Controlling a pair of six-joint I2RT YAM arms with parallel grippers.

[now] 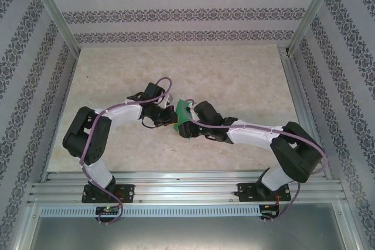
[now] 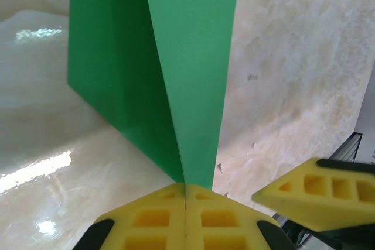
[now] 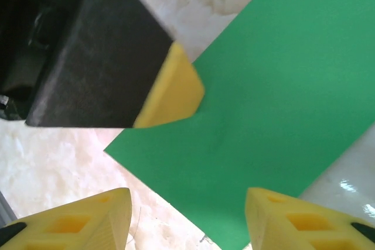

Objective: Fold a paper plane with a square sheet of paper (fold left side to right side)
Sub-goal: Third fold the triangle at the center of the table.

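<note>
1. Left gripper (image 2: 184,196): its two yellow fingers (image 2: 149,222) are pressed flat together. They pinch the square sheet of paper (image 2: 193,57) right at their tips.
2. The sheet is bright green. It rises straight ahead of the closed fingers in two layers, which meet at the pinch and spread apart farther from the tips.
3. Right gripper (image 3: 187,198): its yellow fingers (image 3: 82,222) stand wide apart and hold nothing. The sheet lies just ahead of them and spans the gap between the tips, with one straight edge running slantwise across it.
4. In the right wrist view, a yellow fingertip of the left gripper rests at the sheet's far edge, ahead of the right gripper's left finger.
5. From above, both grippers meet over the middle of the pale table (image 1: 234,74), with the sheet between their fingers.
</note>
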